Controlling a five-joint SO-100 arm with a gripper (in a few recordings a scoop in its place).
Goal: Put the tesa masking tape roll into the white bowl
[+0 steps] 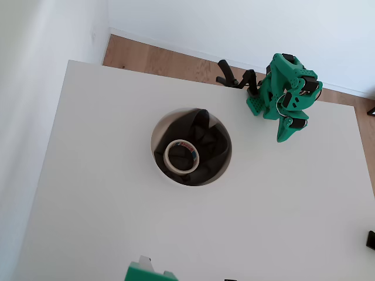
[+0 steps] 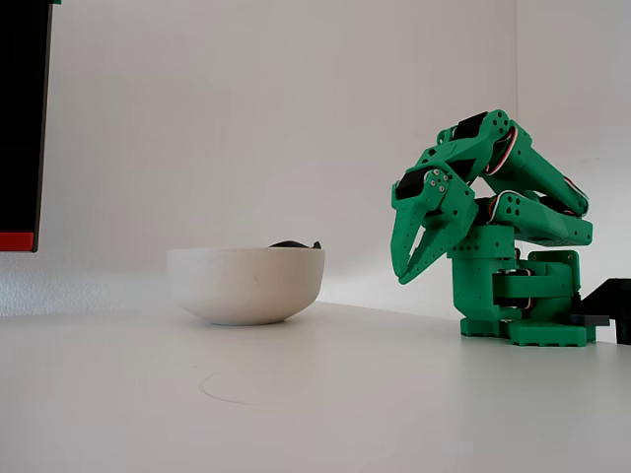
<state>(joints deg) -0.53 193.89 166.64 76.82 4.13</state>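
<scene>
The tesa masking tape roll [image 1: 169, 157] lies flat inside the white bowl [image 1: 154, 139], resting on the dark cloth [image 1: 208, 143] that lines it. Its red and blue core label shows in the overhead view. From the side, in the fixed view, the bowl [image 2: 246, 286] hides the tape and only a bit of dark cloth [image 2: 294, 243] peeks over the rim. My green gripper [image 2: 404, 279] hangs folded back near the arm's base, to the right of the bowl and well apart from it, tips down and together, holding nothing. Seen from overhead, the gripper [image 1: 285, 137] is at the table's back right.
The arm's base [image 2: 523, 315] is clamped at the table's far edge by a black clamp [image 1: 234, 79]. A green part [image 1: 149, 273] sticks in at the near edge. A black panel [image 2: 22, 118] stands at the left of the fixed view.
</scene>
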